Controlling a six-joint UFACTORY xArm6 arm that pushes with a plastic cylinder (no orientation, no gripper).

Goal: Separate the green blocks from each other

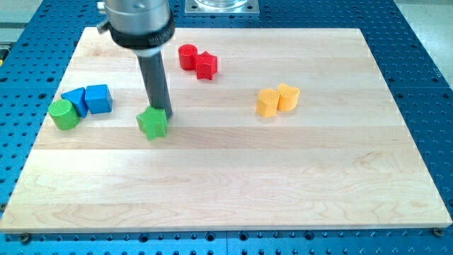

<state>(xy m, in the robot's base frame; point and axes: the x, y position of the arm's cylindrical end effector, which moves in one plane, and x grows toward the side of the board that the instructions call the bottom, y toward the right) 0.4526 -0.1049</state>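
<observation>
A green star-shaped block [152, 123] lies on the wooden board [233, 177], left of centre. My tip [161, 111] touches its upper right edge. A green cylinder [63, 114] stands near the board's left edge, against a blue block, well apart from the green star. The rod [154, 78] rises from the tip toward the view's top.
Two blue blocks [88, 100] sit side by side right of the green cylinder. Two red blocks [197, 61] touch each other near the view's top. Two yellow blocks [277, 100] touch each other right of centre. The board lies on a blue perforated table [425, 85].
</observation>
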